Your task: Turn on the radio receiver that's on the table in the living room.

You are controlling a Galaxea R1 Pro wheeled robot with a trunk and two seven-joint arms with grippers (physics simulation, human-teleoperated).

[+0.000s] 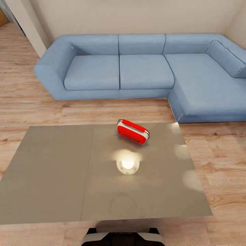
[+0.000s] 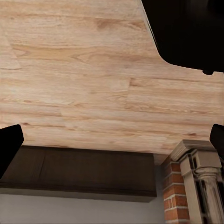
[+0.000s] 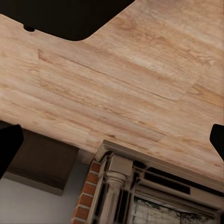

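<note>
Radio receiver lies on the table (far side); both pincers gape over floor.

Domestic living room: blue L-shaped sofa against off-white walls, light wood plank floor, low glossy grey table, and a brick fireplace surround with carved columns.

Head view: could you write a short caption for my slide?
Red radio receiver on the grey table, with a blue sofa behind.
</note>
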